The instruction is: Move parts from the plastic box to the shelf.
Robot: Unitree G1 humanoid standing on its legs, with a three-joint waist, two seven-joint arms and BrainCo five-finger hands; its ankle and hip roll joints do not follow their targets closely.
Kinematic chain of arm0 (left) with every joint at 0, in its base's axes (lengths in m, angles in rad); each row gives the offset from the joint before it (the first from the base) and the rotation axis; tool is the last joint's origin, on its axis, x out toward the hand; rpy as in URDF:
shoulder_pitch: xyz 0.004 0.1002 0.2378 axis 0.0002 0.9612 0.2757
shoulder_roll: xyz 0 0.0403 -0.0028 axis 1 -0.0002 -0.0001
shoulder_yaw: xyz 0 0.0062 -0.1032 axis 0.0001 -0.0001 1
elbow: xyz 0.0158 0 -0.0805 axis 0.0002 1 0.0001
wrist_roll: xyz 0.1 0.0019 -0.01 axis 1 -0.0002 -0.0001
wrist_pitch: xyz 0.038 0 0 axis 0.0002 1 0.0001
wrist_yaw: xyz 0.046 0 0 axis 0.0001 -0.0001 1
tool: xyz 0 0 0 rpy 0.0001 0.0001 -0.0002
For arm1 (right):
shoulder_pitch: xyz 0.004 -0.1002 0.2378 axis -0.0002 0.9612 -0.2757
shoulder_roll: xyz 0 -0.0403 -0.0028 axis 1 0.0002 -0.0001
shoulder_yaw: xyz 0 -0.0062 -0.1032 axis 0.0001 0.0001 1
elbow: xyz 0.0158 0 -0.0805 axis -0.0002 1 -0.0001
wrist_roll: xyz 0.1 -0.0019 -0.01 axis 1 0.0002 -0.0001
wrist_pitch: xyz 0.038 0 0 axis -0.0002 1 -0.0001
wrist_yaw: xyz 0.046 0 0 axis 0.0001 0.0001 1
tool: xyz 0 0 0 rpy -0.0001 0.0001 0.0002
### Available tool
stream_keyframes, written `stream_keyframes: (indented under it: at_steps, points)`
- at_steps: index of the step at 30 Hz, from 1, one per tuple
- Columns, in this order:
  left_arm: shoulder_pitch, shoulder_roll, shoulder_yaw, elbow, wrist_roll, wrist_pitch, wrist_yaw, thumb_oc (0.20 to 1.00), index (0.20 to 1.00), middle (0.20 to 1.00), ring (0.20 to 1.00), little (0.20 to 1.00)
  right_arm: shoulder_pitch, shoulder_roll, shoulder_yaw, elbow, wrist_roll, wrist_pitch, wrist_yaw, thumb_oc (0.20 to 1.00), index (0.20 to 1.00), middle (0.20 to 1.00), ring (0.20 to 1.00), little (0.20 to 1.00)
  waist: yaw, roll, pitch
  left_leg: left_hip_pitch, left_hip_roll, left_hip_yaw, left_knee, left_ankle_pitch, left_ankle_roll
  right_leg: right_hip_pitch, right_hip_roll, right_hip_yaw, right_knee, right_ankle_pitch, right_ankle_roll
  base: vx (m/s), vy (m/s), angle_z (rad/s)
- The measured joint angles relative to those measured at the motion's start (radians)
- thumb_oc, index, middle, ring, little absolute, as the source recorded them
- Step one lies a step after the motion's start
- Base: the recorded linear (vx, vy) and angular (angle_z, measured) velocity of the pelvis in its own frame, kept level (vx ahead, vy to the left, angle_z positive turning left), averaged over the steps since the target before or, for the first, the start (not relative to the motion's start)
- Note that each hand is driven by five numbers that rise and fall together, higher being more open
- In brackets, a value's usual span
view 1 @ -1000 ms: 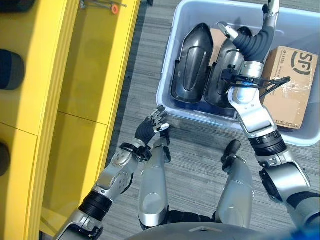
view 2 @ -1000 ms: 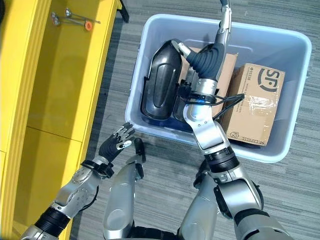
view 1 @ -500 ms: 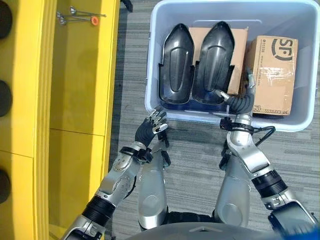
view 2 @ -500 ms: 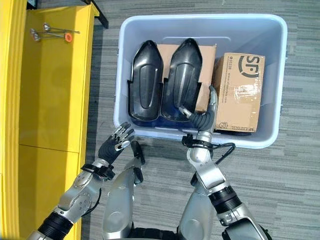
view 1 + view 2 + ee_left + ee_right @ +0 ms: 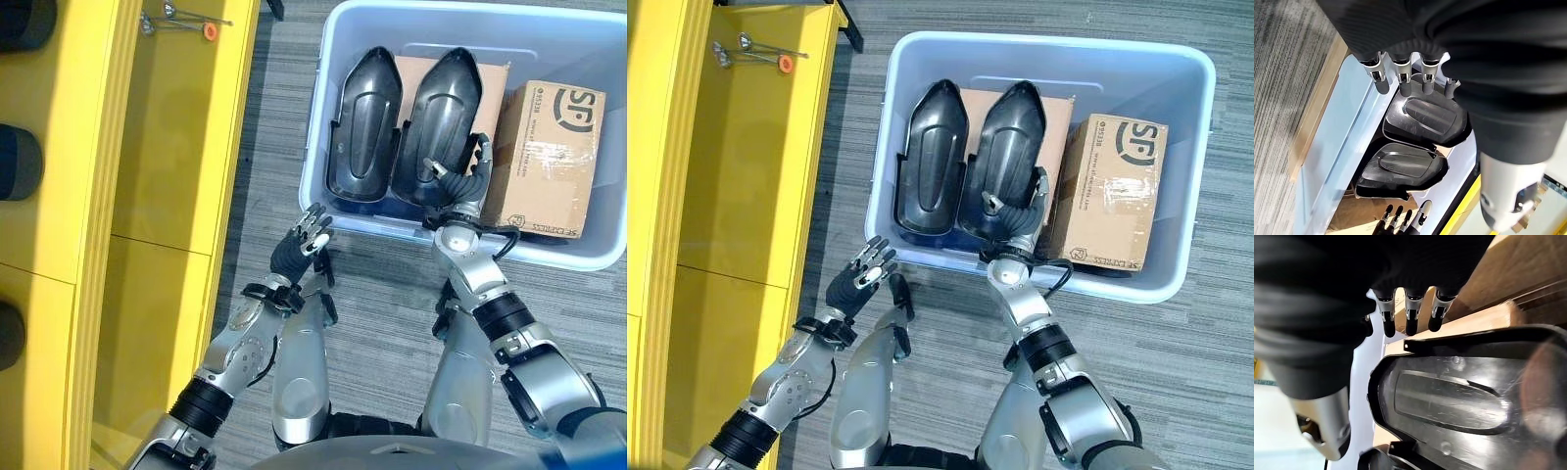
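Two black moulded parts lie side by side in the pale blue plastic box (image 5: 315, 166): the left part (image 5: 364, 122) and the right part (image 5: 446, 117). My right hand (image 5: 458, 186) moves just above the near end of the right part, thumb over its top. Its fingers (image 5: 1410, 313) are fairly straight and run along the part's edge, beside a cardboard box (image 5: 554, 162). My left hand (image 5: 294, 253) hovers over the floor just outside the box's near left corner, with its relaxed fingers (image 5: 1400, 73) pointing at the parts. The yellow shelf (image 5: 167, 147) stands to the left.
A flat piece of cardboard (image 5: 409, 73) lies under the far ends of the parts. A few metal screws with an orange piece (image 5: 181, 20) lie at the shelf's far end. Dark round things (image 5: 22, 162) sit along the shelf's left side. Grey floor separates shelf and box.
The camera has shifted. My right arm has come down and back from high above the box's far side, and its hand is now just above the near end of the right part. The left hand has stayed put.
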Motion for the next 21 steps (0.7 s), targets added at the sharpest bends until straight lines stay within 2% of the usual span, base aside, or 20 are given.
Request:
stream_keyframes:
  at_steps: [7, 14, 16, 21]
  points:
    - [-0.022, 0.007, 0.008, 0.034, -0.005, 0.064, -0.021, 1.000, 1.000, 1.000, 1.000, 1.000, -0.100, -0.010, -0.070, 0.191, 0.050, 0.003, -0.006, 1.000, 1.000, 1.000, 1.000, 1.000, 0.017, 0.000, 0.000, 0.000, -0.006, -0.014, 0.018, -0.006, 0.008, 0.026, -0.014, -0.020, 0.003, -0.002, 0.002, 0.02, -0.008, 0.09]
    - [-0.023, 0.009, 0.008, 0.040, -0.005, 0.074, -0.021, 1.000, 1.000, 1.000, 1.000, 1.000, -0.132, -0.018, -0.094, 0.230, 0.050, -0.007, -0.085, 1.000, 1.000, 1.000, 1.000, 1.000, 0.017, 0.001, -0.001, -0.037, -0.003, -0.024, 0.036, -0.015, 0.009, -0.003, -0.016, -0.024, 0.017, -0.013, -0.005, 0.01, 0.000, 0.02]
    - [-0.023, 0.009, 0.006, 0.039, -0.005, 0.075, -0.021, 1.000, 1.000, 1.000, 1.000, 1.000, -0.129, -0.015, -0.102, 0.212, 0.043, -0.021, -0.104, 1.000, 1.000, 1.000, 1.000, 1.000, 0.013, 0.001, -0.001, -0.041, -0.003, -0.023, 0.037, -0.008, 0.011, -0.007, -0.016, -0.023, 0.018, -0.012, -0.004, 0.00, 0.017, -0.01]
    - [-0.028, 0.008, -0.005, 0.040, -0.005, 0.065, -0.020, 1.000, 1.000, 1.000, 1.000, 1.000, -0.126, -0.009, -0.083, 0.164, 0.002, -0.008, -0.128, 1.000, 1.000, 1.000, 1.000, 1.000, 0.010, 0.001, -0.001, -0.042, -0.003, -0.021, 0.036, -0.009, 0.011, -0.010, -0.015, -0.022, 0.019, -0.009, 0.000, 0.00, 0.029, 0.00]
